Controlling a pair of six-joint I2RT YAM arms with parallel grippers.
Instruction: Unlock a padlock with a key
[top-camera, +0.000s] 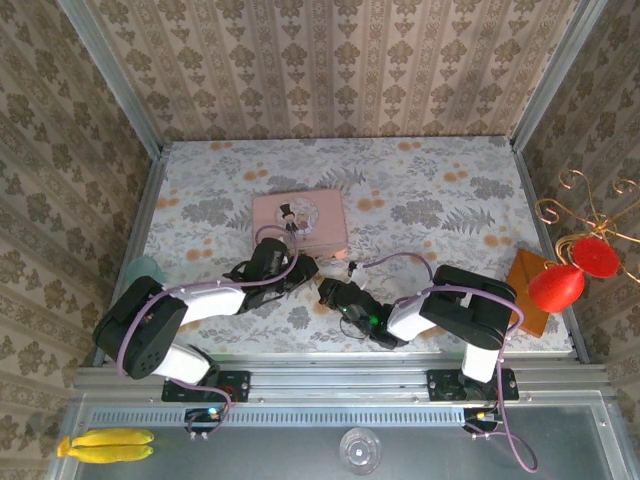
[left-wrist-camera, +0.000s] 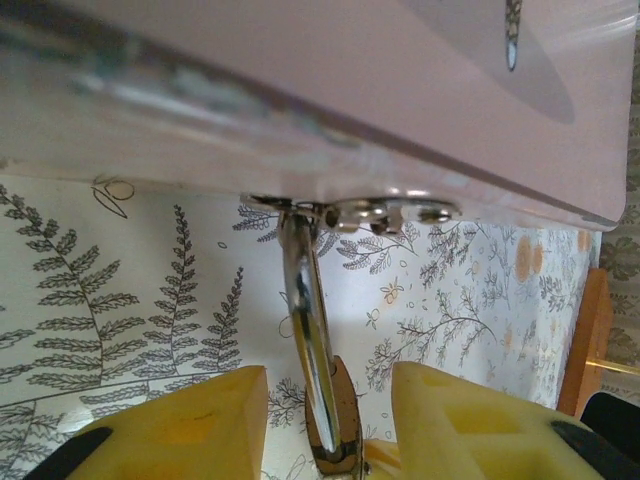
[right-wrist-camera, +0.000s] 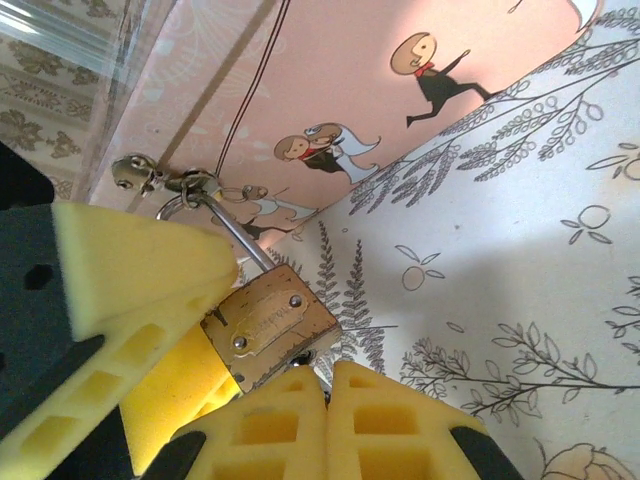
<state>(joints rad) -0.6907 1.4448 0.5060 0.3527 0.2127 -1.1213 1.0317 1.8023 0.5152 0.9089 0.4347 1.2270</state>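
One pink rectangular tin (top-camera: 300, 220) lies at the centre of the top view on the fern-print table cover (top-camera: 450, 210), and the two arms meet just below its lower edge: the left gripper (top-camera: 300, 268) comes in from the lower left, the right gripper (top-camera: 328, 292) from the lower right. One small brass padlock (right-wrist-camera: 268, 335) hangs there from the tin's silver hasp (left-wrist-camera: 385, 212) by a single thin silver shackle (left-wrist-camera: 300, 290). In the right wrist view the padlock sits at lower centre, its face showing two rivets, below the tin's side with one running cartoon figure and one couple. In that view the right gripper's (right-wrist-camera: 328, 372) two yellow fingers are pressed together right at the padlock's bottom edge. I cannot tell whether anything thin is pinched between them. In the left wrist view the padlock (left-wrist-camera: 332, 420) stands edge-on at bottom centre. The left gripper's (left-wrist-camera: 325, 390) two yellow fingers stand apart on either side of it, with a gap showing on each side. At the right edge of the top view are two red pieces (top-camera: 556, 287) on one gold wire stand, beside one orange-brown flat board (top-camera: 530, 290). Two bananas (top-camera: 105, 445) lie at the lower left.
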